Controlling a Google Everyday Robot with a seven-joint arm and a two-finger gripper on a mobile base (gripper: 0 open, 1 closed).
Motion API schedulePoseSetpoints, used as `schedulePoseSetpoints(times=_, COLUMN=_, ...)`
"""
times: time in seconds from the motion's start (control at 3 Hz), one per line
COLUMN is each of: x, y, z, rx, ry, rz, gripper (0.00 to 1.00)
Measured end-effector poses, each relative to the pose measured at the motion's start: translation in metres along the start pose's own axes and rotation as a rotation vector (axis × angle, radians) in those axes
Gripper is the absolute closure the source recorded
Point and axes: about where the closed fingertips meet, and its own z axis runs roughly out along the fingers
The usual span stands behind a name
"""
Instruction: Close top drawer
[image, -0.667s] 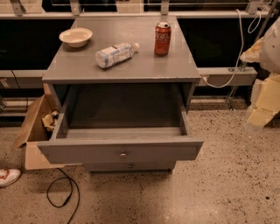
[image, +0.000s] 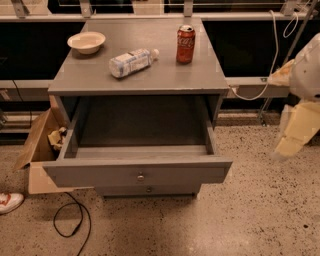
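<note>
The top drawer (image: 137, 173) of the grey cabinet (image: 145, 75) is pulled far out, its deep box empty, with a small round metal knob (image: 140, 176) at the centre of its front panel. A lower drawer front with a similar knob (image: 148, 189) shows just beneath it. My gripper (image: 295, 131) is at the right edge of the view, pale and blurred, well to the right of the drawer and apart from it.
On the cabinet top stand a white bowl (image: 86, 42), a lying plastic bottle (image: 131, 62) and a red soda can (image: 185, 44). An open cardboard box (image: 40, 150) sits left of the cabinet. A black cable (image: 70, 220) and a shoe (image: 10, 202) lie on the floor.
The view has not shifted, so the cabinet sits where it was. My arm at the right edge has moved a little. The drawer stays open.
</note>
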Motion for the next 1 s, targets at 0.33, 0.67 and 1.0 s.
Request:
schedulePoseSetpoints(times=0.33, x=-0.001, y=0.019, z=0.052, rx=-0.057, ry=-0.046, rz=-0.015, gripper=0.00)
schedulePoseSetpoints(times=0.67, x=-0.003, y=0.050, z=0.129, rx=-0.152, ry=-0.130, rz=-0.023, gripper=0.00)
schedulePoseSetpoints(times=1.0, x=-0.007, y=0.071, z=0.175, rx=-0.202, ry=-0.158, rz=-0.031, gripper=0.00)
